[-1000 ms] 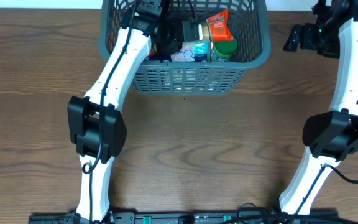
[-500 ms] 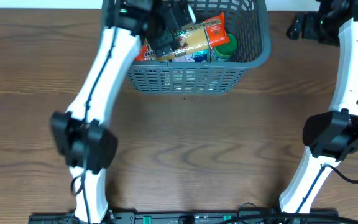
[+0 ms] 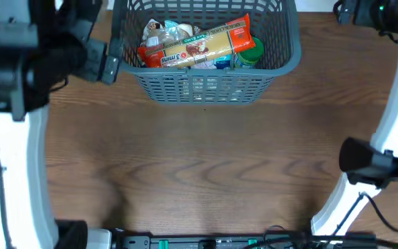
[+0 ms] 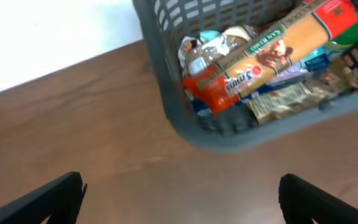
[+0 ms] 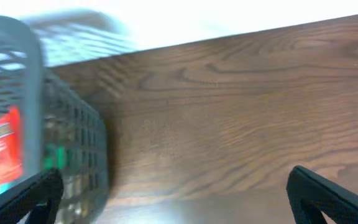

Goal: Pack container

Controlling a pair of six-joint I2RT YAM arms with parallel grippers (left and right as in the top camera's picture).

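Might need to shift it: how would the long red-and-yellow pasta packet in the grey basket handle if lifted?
The long red-and-yellow packet spans the other groceries without sagging, so probably stiff. Its plastic wrap may be slippery. Gripped at one end, it would likely tip.

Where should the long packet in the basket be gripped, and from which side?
Its middle, jaws across the narrow width, from above: the packet lies on top, and the basket walls block a sideways approach.

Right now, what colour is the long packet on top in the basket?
The long packet is tan in the middle with red ends. It shows best in the left wrist view.
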